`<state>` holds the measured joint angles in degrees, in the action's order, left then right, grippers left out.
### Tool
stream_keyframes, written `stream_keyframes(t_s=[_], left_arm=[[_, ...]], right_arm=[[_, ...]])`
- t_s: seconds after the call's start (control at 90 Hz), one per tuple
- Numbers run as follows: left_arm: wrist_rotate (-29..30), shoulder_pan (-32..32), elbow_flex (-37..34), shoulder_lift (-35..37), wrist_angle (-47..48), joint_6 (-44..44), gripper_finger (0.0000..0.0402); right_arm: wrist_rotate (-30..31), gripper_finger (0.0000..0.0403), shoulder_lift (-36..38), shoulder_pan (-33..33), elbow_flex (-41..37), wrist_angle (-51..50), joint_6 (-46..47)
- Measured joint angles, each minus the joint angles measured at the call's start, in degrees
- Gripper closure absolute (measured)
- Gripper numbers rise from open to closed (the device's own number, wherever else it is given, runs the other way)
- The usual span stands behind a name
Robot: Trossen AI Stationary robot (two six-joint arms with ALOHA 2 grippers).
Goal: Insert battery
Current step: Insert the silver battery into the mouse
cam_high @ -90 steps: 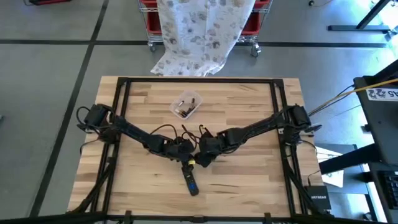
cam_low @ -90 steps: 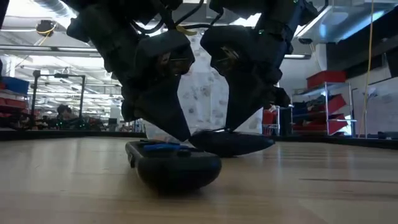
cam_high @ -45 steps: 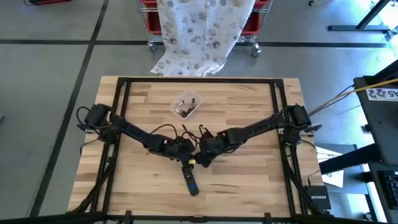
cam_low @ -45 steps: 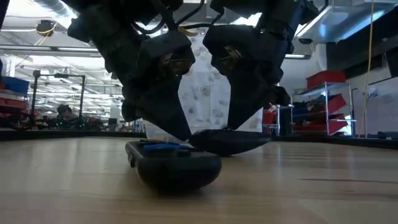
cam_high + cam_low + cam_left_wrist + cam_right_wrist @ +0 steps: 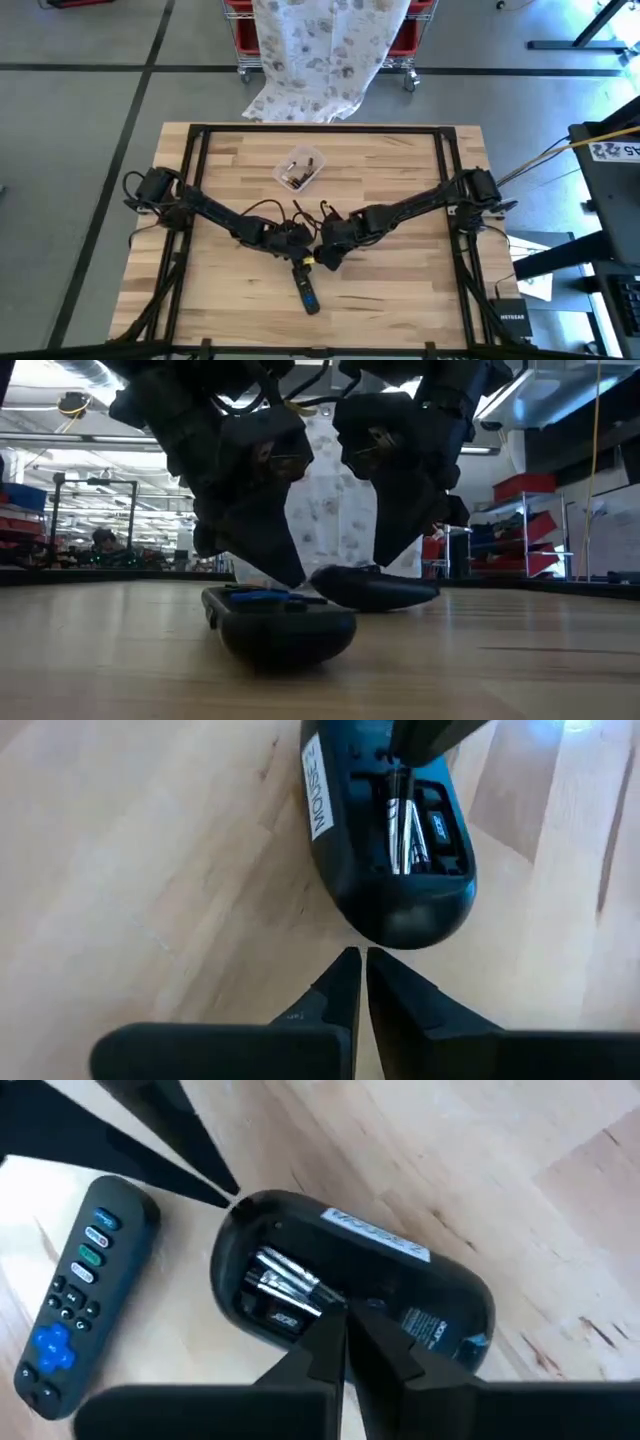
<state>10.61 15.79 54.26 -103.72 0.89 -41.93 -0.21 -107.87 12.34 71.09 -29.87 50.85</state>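
Note:
A black mouse (image 5: 400, 1295) lies upside down on the table with its battery bay open. Silver batteries (image 5: 402, 835) lie inside the bay. My right gripper (image 5: 347, 1315) is shut, its tips down in the bay. My left gripper (image 5: 363, 960) is also shut, its tips at the mouse's rounded end (image 5: 400, 935). In the high view both grippers meet over the mouse (image 5: 310, 256) at the table's middle. The mouse (image 5: 375, 588) rests flat behind a black remote. My left gripper's shut fingertips (image 5: 232, 1202) slant down from the table's left and meet the rim of the mouse's rounded end; the mouse stays flat on the table. My right gripper's shut fingertips (image 5: 400, 760) come slanting down from the table's right onto the battery's end (image 5: 300, 1292) in the open bay.
A black remote (image 5: 70, 1310) with blue buttons lies just in front of the mouse, toward the near edge (image 5: 306, 290). A small clear tray (image 5: 300, 168) with small parts sits toward the far edge. A black frame (image 5: 320, 130) borders the table.
My right gripper has moved a little toward the table's right, still shut and still on the mouse. The mouse has shifted slightly the same way.

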Motion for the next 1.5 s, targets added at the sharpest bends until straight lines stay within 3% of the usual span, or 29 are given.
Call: stream_keyframes(t_s=[0.778, 1.178, 1.5], left_arm=[[-1.46, 0.02, 0.02, -3.21, -4.74, -1.58, 0.0398], [-1.57, 0.0, 0.02, -3.23, -4.54, -1.9, 0.0398], [-4.28, 0.66, 0.04, -3.2, -4.61, -2.69, 0.0398]], right_arm=[[-0.32, 0.0403, -1.11, 0.0, -0.31, 3.04, 1.23], [-0.06, 0.0403, -1.09, 0.0, 2.12, -3.41, 0.99], [-8.32, 0.0403, 0.94, 0.07, 2.12, -3.05, -2.36]])
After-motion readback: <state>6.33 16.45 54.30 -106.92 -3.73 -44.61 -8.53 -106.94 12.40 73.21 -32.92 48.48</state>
